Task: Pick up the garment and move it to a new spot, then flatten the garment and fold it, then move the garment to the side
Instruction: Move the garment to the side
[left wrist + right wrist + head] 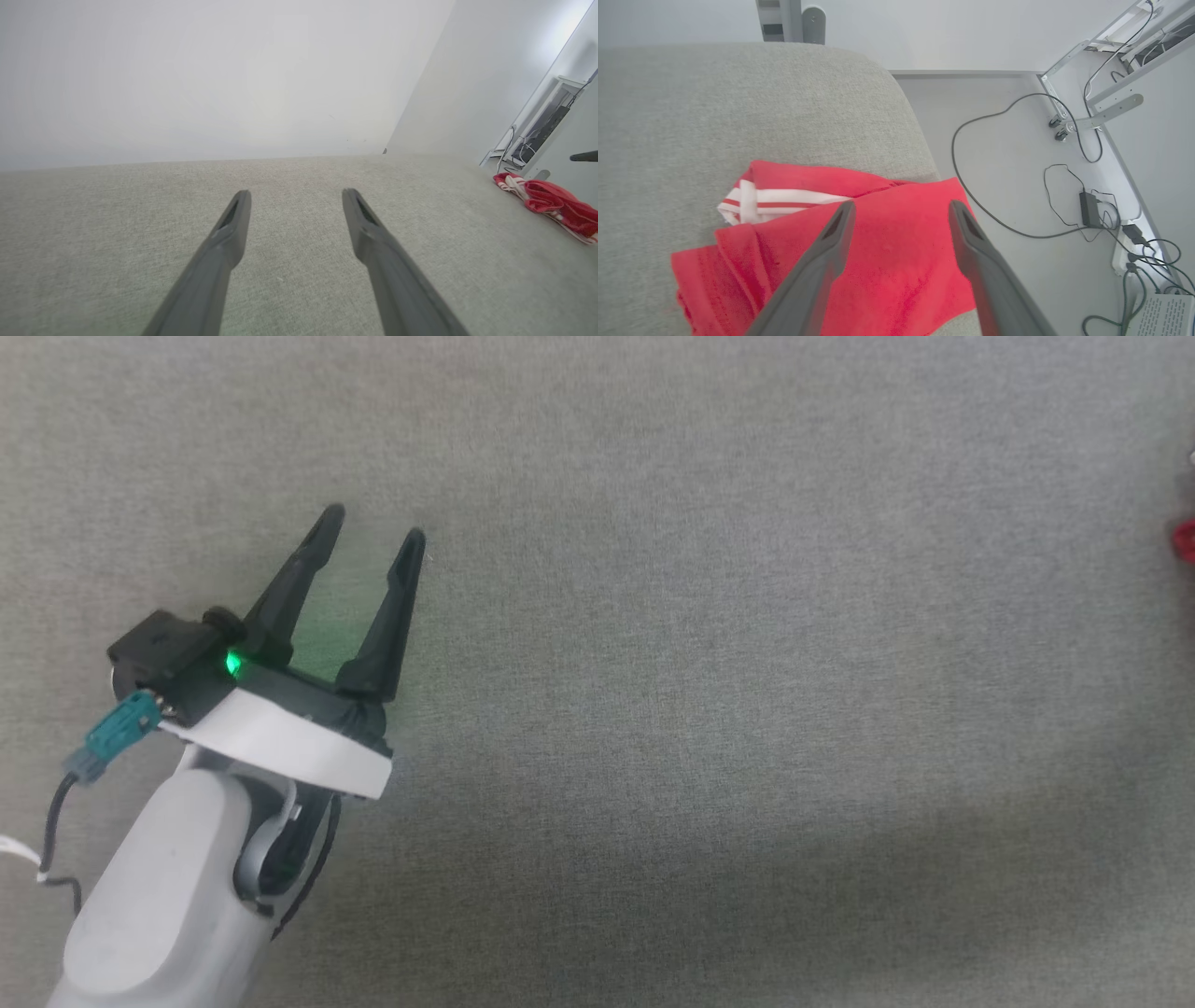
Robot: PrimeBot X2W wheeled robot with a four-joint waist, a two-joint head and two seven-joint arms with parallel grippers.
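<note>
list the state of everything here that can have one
garment, loosely folded, lying free at the edge of the grey surface
left gripper, open, empty, above bare surface
right gripper, open, empty, poised over the garment
green light on the left gripper, lit

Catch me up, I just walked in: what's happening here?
A two-armed robot is working over a grey padded surface. The red and white garment lies bunched at that surface's edge, on the robot's right. The right gripper hangs open over it, gripping nothing. The left gripper, also open, hovers over bare surface away from the cloth.
</note>
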